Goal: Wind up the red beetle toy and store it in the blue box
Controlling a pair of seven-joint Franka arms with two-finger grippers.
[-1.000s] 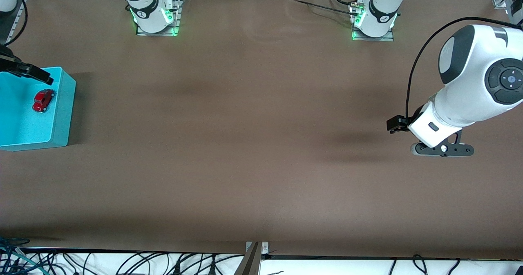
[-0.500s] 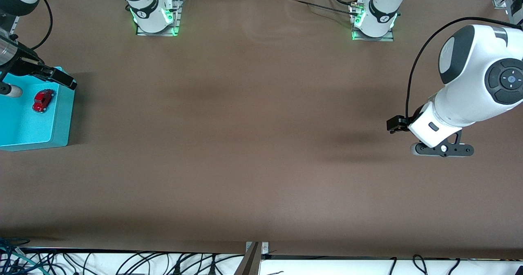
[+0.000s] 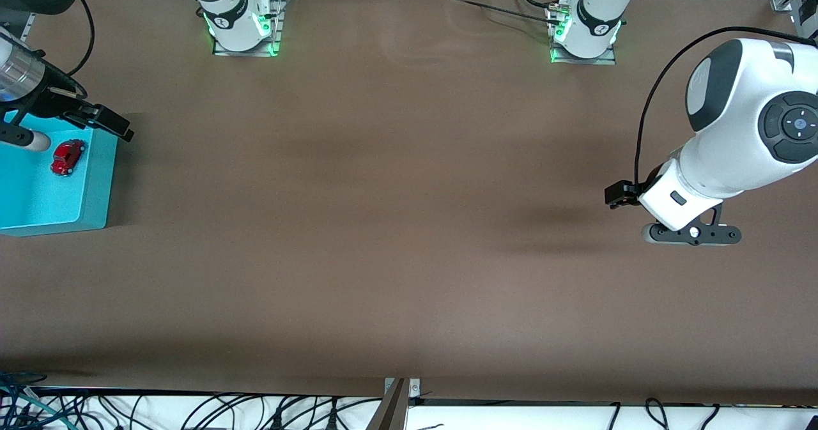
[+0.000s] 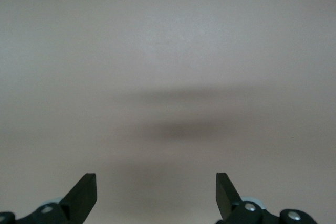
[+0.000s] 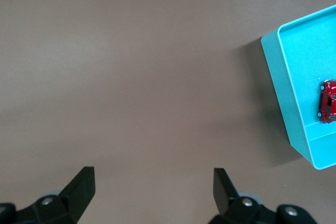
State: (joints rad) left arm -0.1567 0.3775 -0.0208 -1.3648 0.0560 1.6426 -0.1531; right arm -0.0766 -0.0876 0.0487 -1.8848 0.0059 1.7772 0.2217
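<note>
Against the picture from a second ago, we see the right gripper point(image 3: 105, 121) has swung away from above the inside of the blue box point(image 3: 96, 187) toward the middle of the table, so it now hangs over the box's wall that faces the left arm's end and the bare brown table point(image 3: 383, 225) beside it; more of the right arm's silver wrist has come into view. The left arm has not shifted at all, and the red beetle toy point(image 3: 67, 157) lies where it lay before. We count two arms, two grippers, one box and one toy car. The box is the only container, standing at the right arm's end of the table, and it holds the single red beetle toy, which rests on the box floor close to the wall toward the left arm's end, apart from both grippers. In the right wrist view the right gripper point(image 5: 152, 192) shows its two dark fingers spread wide with nothing between them, the box point(image 5: 283, 87) and the toy point(image 5: 328, 100) off to one side. The left gripper point(image 4: 156, 195) waits over bare table at the left arm's end, its fingers likewise spread apart and holding nothing.
</note>
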